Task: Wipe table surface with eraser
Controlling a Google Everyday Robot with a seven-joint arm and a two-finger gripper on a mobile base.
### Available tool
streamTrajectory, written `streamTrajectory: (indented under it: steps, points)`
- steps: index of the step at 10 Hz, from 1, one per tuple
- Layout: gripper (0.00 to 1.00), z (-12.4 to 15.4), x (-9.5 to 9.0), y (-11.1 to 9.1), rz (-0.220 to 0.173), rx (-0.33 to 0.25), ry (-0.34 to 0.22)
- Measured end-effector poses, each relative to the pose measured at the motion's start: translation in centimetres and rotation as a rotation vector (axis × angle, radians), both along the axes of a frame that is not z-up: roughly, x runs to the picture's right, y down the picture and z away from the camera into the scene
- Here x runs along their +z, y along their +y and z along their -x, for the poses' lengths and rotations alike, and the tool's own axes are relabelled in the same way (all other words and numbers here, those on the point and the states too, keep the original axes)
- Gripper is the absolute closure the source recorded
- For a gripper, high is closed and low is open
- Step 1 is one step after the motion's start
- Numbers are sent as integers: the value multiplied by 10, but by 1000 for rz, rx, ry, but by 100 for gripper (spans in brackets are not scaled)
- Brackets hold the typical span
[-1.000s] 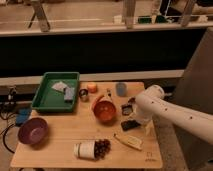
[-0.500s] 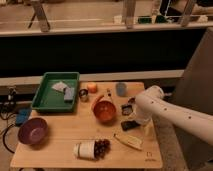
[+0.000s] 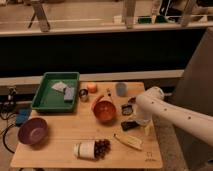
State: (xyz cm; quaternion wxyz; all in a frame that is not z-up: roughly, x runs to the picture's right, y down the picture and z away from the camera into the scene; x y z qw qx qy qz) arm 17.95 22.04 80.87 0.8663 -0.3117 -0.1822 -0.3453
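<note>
counter [image 3: 60, 144]: pale wood planks, dim room | eraser [image 3: 130, 125]: flat on the counter's right part, between orange bowl [image 3: 105, 111] and banana [image 3: 129, 142] | white arm [image 3: 170, 112]: reaches in from the right, bent down | gripper [image 3: 134, 118]: low, just over the eraser, grip cannot be told

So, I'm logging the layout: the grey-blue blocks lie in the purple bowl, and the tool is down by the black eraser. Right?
Not quite: the camera view shows the grey-blue blocks in the green tray, not the purple bowl. The tool is indeed down by the black eraser.
</note>
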Motion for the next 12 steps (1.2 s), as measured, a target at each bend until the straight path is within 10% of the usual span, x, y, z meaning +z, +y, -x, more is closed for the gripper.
streamTrajectory:
  steps: [7, 12]
  points:
    - [21, 4, 33, -1, 28, 138, 161]
    - [66, 4, 40, -1, 20, 139, 252]
